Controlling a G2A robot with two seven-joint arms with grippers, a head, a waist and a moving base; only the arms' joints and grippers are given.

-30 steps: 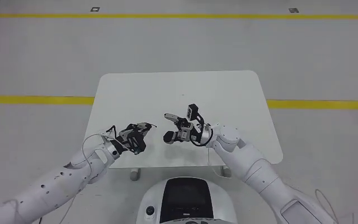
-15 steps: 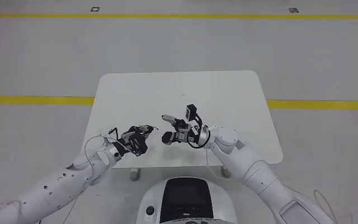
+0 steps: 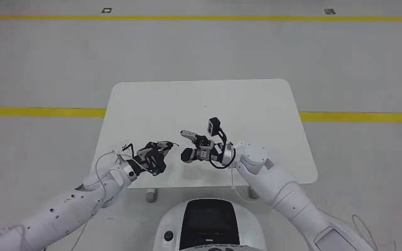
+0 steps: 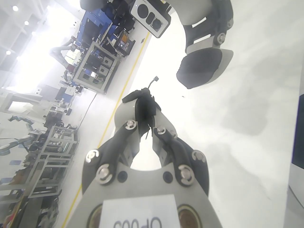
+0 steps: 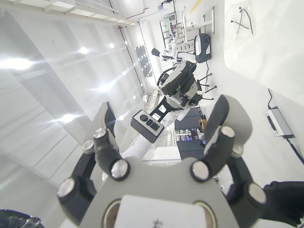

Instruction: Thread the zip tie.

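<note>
Alignment step: the left hand (image 4: 142, 100) pinches the black zip tie (image 4: 154, 79) above the counter's (image 3: 251, 100) 7 o'clock edge. The right hand (image 3: 186, 144), spread, waits at its 3 o'clock. Next it likely must close on the protruding end.

The top view looks steeply down from above the arms onto the table (image 3: 251, 100). The wrist views sit close behind the left end effector (image 4: 144, 100) and the right end effector (image 5: 166, 106), each facing across at the other arm, so all three share the gap between.
</note>
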